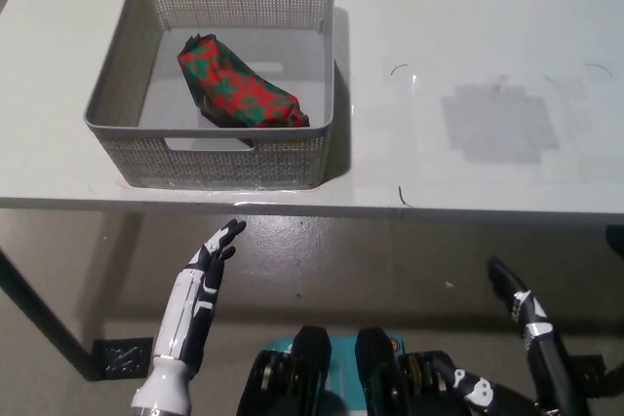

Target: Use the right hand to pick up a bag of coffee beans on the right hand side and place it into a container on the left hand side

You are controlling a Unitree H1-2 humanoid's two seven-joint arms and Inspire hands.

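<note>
A red and green patterned bag of coffee beans [241, 87] lies inside the grey mesh container [224, 153] on the left of the white table [468, 36]. My black right hand [522, 358] hangs open below the table's front edge at the lower right, holding nothing, far from the bag. My white left hand [210, 265] rests open below the table edge at the lower left, fingers pointing up toward the container.
A grey patch [499, 122] marks the table surface to the right of the container. The floor below the table edge holds a dark table leg [39, 323] at the far left.
</note>
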